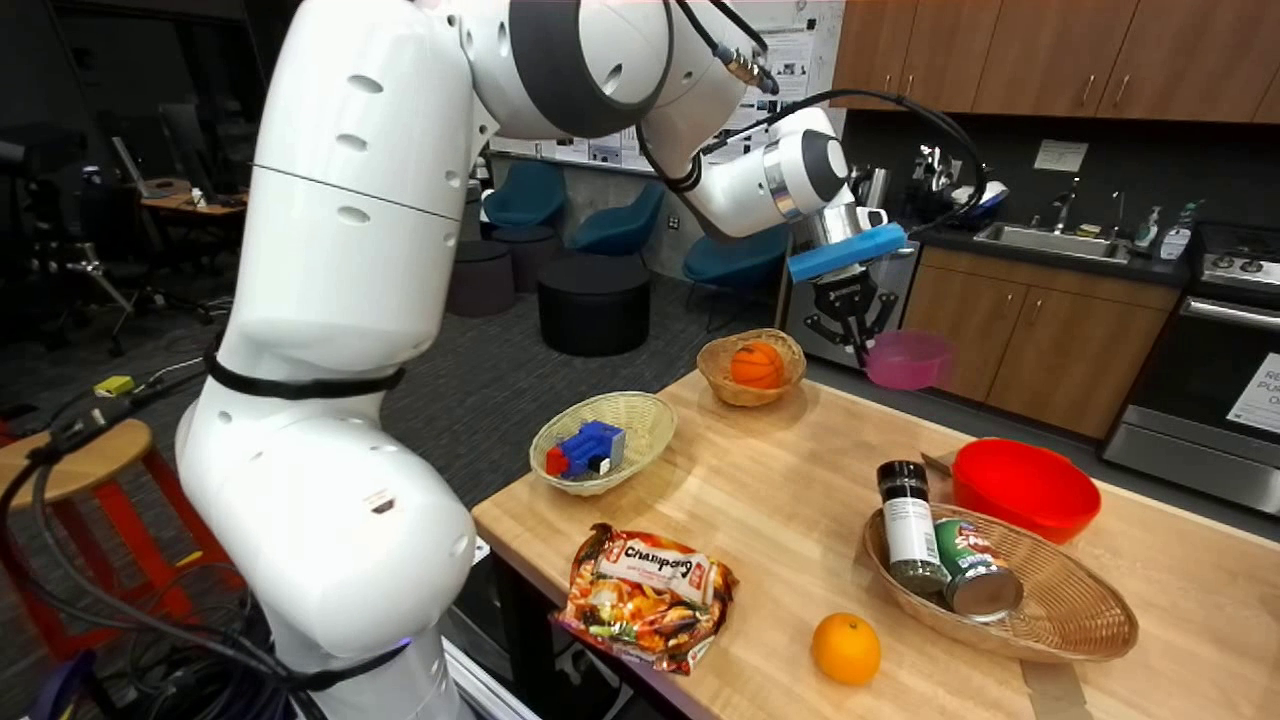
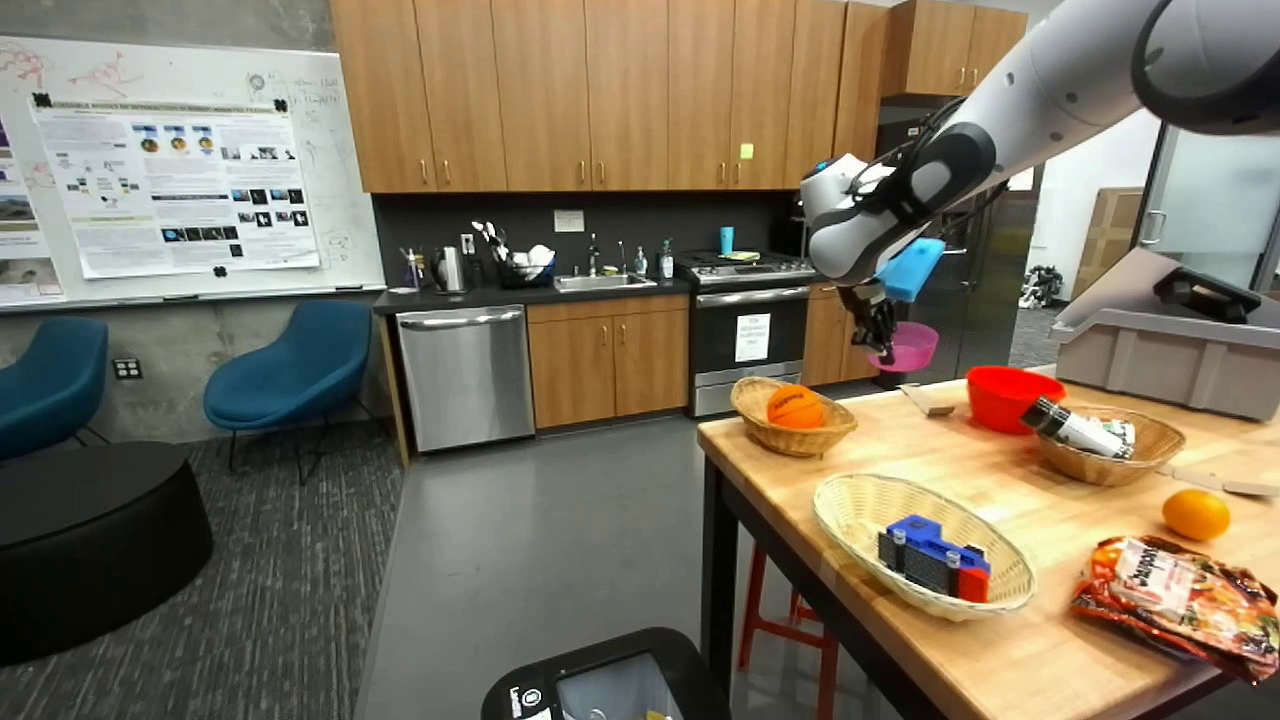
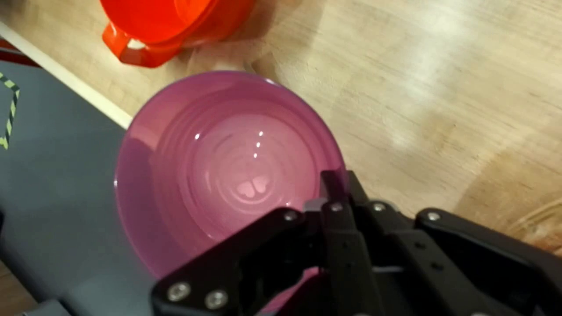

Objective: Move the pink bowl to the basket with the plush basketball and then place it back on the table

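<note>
"One pink bowl, round and translucent, is held in the air with its mouth upward. The black gripper has it: two fingers are clamped together on the rim."

"Where is that on the worktop?"

"By the long edge facing the wooden cabinets. In the wrist view the bowl's outline crosses that edge, so part shows against pale wood and part against grey floor."

"And the basket with the plush basketball?"

"At the corner where that long edge meets the short edge. The basket is tan and woven; the orange ball sits inside it. In both exterior views the pink bowl is well apart from it."

"What shares the surface?"

"Along the short edge, a second basket holds a blue blocky object. At the opposite long edge lies a shiny packet labelled Champong; an orange fruit rests farther in. Well away from the short edge, an oval basket holds a jar and a can. Just beside it, on the cabinet side, stands a bright red bowl."
</note>
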Tool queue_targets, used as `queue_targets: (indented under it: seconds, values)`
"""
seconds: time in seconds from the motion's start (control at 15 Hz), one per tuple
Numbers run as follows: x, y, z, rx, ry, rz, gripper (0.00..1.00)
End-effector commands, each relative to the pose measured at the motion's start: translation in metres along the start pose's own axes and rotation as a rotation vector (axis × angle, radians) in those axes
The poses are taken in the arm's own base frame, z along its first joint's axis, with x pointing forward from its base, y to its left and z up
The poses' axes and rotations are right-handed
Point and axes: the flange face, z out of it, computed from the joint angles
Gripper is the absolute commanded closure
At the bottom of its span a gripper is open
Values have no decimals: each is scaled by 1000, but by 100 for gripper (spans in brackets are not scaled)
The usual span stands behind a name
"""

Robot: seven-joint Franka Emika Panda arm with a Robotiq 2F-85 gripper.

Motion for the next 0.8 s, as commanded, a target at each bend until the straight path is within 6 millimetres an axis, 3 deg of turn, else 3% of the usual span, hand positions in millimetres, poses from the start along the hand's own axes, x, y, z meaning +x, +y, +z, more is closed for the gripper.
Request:
queue_targets:
  seconds: [0.0,0.73]
  values:
    - [19,-20,-25,-23,69,-86,99]
    - [52,-69,-74,10,351,-229,99]
